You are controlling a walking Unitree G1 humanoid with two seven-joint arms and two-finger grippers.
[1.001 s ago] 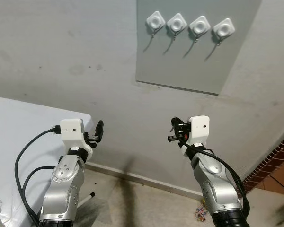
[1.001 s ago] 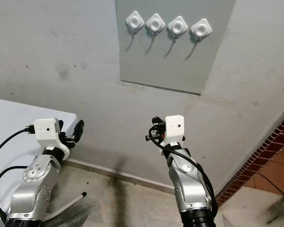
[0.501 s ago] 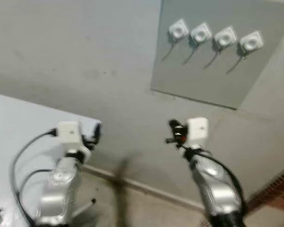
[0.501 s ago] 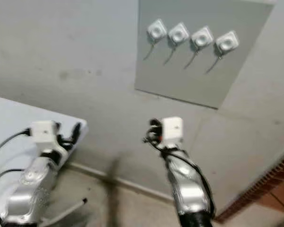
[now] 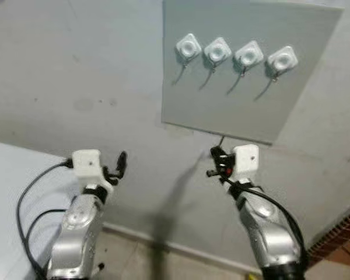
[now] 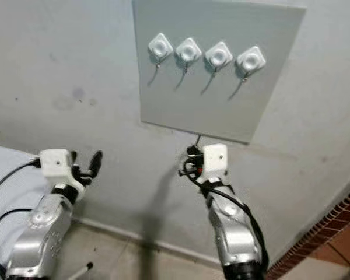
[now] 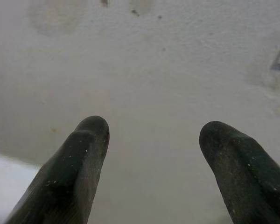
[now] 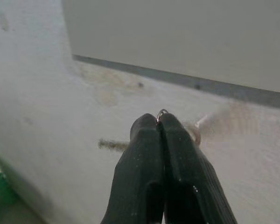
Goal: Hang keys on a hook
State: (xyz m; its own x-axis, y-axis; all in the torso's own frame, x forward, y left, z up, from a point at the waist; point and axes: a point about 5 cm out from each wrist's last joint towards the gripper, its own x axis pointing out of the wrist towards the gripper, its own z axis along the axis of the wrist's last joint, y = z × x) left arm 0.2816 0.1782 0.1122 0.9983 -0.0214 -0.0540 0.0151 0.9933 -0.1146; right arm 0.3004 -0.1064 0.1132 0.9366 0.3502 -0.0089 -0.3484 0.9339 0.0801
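A: Keys? Only a key ring (image 8: 162,112) with parts of the keys peeks out at the tips of the right gripper (image 8: 159,122), fingers pinched together on it, just below the grey panel (image 5: 245,99) edge.

B: Hooks (image 5: 189,49) sit well above in a row of four. Raise first, then present the ring loop open to a hook tip.

A: Room?

B: Bare wall all around; table (image 5: 11,175) at left. Left gripper (image 7: 154,140) spread, holding nothing.
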